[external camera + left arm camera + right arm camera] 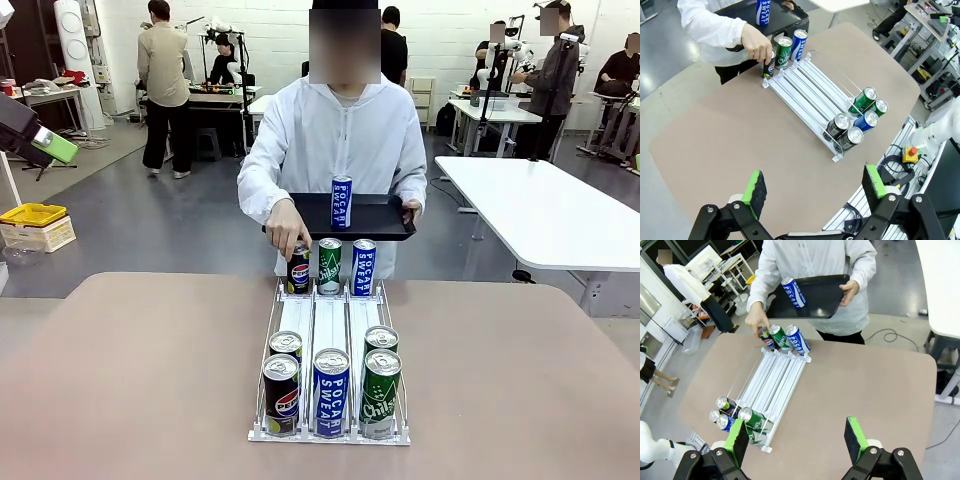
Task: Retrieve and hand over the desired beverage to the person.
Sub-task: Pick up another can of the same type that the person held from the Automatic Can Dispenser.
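Note:
A white three-lane rack lies mid-table. At its near end stand several cans, with a Pepsi, a Pocari Sweat and a green Chilsung in the front row. Three cans stand at the far end. The person in a white jacket has one hand on the far Pepsi can. Their other hand holds a black tray carrying a Pocari Sweat can. My left gripper hovers open and empty, high above the table's left side. My right gripper is open and empty too, high over the near right.
The brown table has bare room on both sides of the rack. A long white table stands beyond at the right, a yellow bin on the floor at the left. A red stop button sits below the table edge.

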Robot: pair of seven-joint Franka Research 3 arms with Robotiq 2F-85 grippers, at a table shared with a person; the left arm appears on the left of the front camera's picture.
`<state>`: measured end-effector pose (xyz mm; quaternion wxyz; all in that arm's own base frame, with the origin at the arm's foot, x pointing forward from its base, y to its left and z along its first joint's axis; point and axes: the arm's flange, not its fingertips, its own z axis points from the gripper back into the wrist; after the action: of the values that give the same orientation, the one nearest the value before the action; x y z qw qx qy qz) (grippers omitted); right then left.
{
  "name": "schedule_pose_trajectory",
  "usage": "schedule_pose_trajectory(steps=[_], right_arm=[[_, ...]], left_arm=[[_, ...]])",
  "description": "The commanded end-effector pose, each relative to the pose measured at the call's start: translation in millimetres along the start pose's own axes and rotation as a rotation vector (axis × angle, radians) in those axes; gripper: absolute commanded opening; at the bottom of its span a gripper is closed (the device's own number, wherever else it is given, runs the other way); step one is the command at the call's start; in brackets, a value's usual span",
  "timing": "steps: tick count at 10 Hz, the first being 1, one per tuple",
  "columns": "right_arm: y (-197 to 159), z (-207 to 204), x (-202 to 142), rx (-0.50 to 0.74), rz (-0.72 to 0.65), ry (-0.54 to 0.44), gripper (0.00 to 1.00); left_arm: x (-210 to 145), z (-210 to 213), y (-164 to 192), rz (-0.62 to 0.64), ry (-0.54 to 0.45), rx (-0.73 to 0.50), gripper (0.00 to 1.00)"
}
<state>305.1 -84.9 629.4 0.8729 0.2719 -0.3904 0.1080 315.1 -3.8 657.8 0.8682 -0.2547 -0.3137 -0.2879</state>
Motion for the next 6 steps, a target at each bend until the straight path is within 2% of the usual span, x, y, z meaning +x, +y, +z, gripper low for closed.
schedule_pose_trajectory(steps=[1, 6], right_arm=[[-1.0, -2.6, 0.9, 0.030, 0.005, -0.005, 1.00], [-1.0, -2.6, 0.9, 0.030, 0.005, -0.005, 1.00]], left_arm=[[-0.1, -0.1, 0.2, -0.003, 0.000, -0.001, 1.00], [-0.1, -0.1, 0.2, -0.003, 0.000, -0.001, 1.00]])
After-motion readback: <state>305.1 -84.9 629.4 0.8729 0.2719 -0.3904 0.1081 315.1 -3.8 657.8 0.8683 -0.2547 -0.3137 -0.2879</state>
